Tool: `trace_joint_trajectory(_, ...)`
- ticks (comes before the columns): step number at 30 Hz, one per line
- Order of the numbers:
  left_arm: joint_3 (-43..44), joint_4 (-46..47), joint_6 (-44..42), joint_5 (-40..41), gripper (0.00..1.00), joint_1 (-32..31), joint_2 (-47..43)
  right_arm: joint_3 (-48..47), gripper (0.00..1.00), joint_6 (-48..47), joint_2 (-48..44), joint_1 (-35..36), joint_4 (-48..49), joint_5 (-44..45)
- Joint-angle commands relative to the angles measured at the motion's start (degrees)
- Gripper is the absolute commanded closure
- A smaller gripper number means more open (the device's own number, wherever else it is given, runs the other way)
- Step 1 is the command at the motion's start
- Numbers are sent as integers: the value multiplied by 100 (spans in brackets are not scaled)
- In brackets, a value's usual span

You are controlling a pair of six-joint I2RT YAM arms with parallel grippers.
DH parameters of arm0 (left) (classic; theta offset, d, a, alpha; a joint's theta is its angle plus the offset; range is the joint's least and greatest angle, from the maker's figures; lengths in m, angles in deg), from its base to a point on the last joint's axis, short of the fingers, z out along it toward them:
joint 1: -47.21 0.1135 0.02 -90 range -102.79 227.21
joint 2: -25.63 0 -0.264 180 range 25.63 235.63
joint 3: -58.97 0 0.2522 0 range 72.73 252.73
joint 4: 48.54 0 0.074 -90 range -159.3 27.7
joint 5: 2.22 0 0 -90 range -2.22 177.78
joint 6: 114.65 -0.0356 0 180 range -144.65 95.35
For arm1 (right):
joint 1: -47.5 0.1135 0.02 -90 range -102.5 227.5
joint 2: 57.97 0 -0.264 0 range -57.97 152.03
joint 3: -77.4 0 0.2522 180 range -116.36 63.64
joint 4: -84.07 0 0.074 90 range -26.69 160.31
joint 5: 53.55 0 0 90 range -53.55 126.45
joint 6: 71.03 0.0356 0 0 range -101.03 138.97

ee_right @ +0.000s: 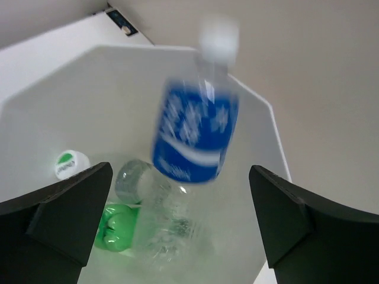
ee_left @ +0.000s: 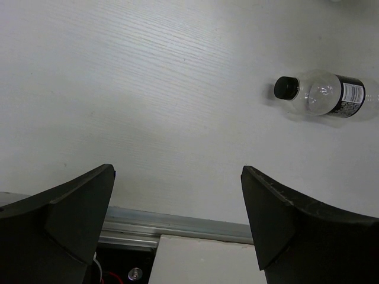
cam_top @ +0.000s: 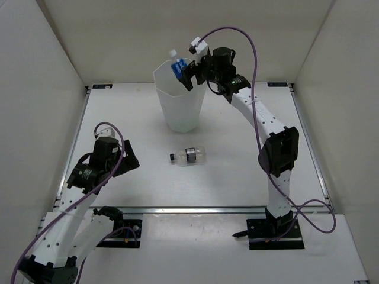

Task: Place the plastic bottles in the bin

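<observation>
The tall white bin stands at the back centre. My right gripper is above its rim with the jaws wide open. A blue-label bottle, blurred with its white cap up, hangs between the jaws without touching them and over the bin's mouth; it also shows in the top view. Inside the bin lie a green bottle and a clear bottle. A black-label bottle lies on its side on the table, up and right in the left wrist view. My left gripper is open and empty.
A white cap with a green mark shows inside the bin at the left. A metal rail runs along the table's near edge under the left gripper. White walls enclose the table on three sides.
</observation>
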Motion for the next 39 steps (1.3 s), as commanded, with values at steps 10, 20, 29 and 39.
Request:
trace_joint_trajectory(10,234,1485,-1431,-2132,1,-280,1083,-35,1,775,-1149,-227,-507,-203)
trace_joint_trajectory(20,1349,2542,-3364,-3886,2,-789,3704,4976,1,1866,-4911,-1862,-859,-473)
trace_joint_trajectory(29,1887,2962,-4115,-3569,1,-966,5156,6455,1,1610,-6011,-2285,-1335,-721)
trace_joint_trajectory(39,2282,3306,-4264,-3374,2,-1441,6131,6850,1,1805,-6081,-2478,-1124,-986)
